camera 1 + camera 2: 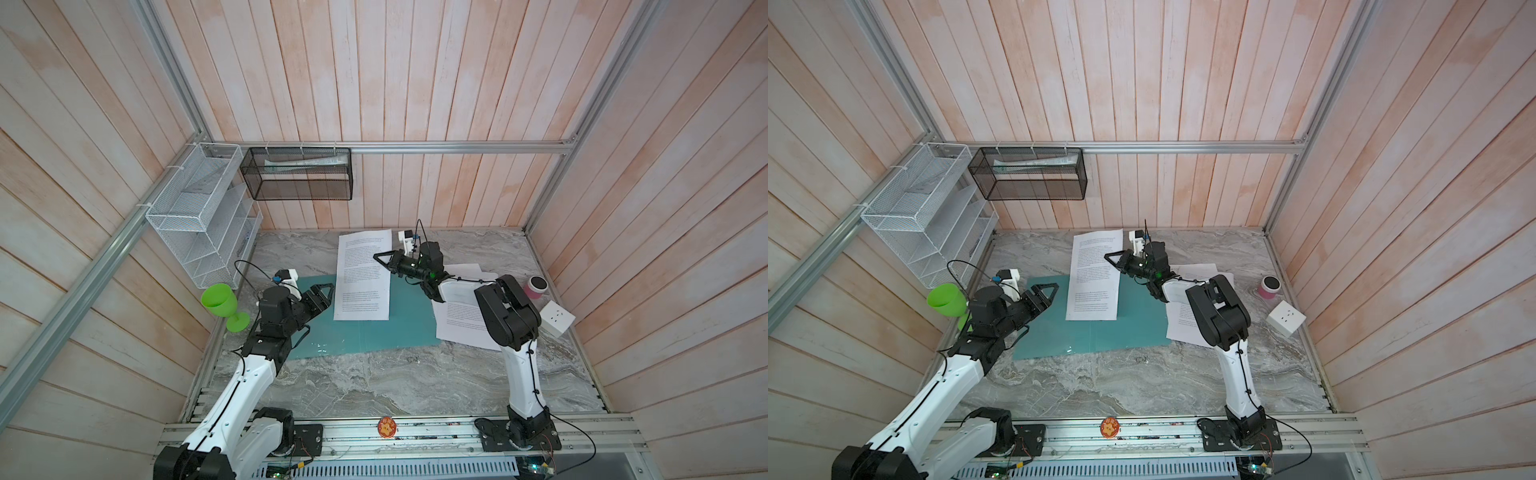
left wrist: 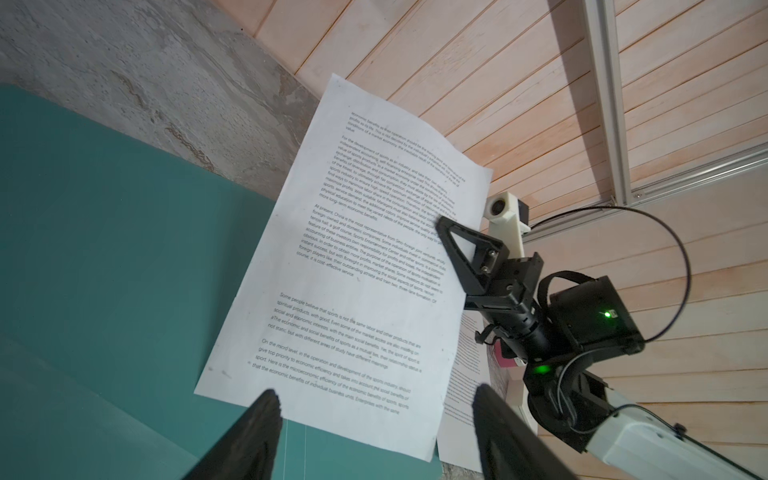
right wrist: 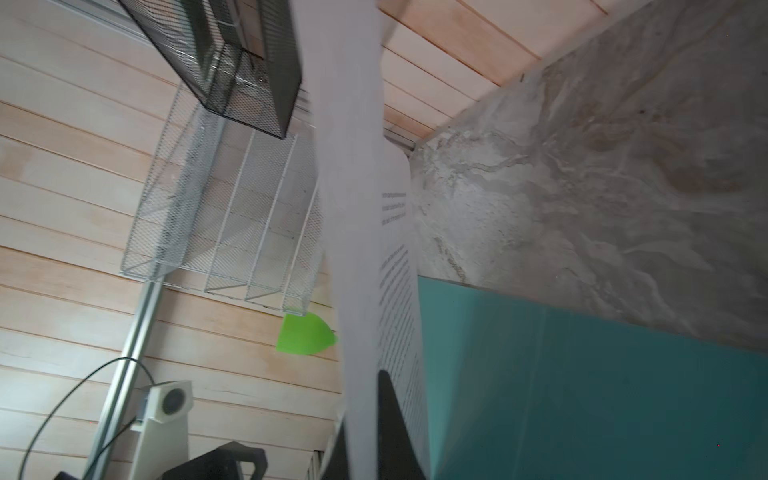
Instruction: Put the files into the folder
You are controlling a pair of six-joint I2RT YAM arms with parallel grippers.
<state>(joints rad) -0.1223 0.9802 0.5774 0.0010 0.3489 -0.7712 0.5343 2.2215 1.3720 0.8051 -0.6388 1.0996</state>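
Observation:
The teal folder [image 1: 374, 332] [image 1: 1100, 336] lies open and flat on the marble table in both top views. One printed sheet of the files [image 1: 363, 274] [image 1: 1096, 274] stands tilted, its lower end on the folder. My right gripper [image 1: 380, 257] [image 1: 1111, 257] is shut on that sheet's right edge; the right wrist view shows the sheet [image 3: 353, 208] pinched edge-on at the right gripper [image 3: 374, 382]. My left gripper [image 1: 328, 293] [image 2: 376, 399] hangs open over the folder's left half, empty, just short of the sheet [image 2: 353, 270]. More files [image 1: 457, 324] lie under the right arm.
A green goblet [image 1: 220, 303] stands at the left wall by a white wire rack [image 1: 203, 216]. A black mesh basket [image 1: 299, 174] hangs on the back wall. A pink cup [image 1: 535, 287] and a white socket block [image 1: 557, 319] sit at the right.

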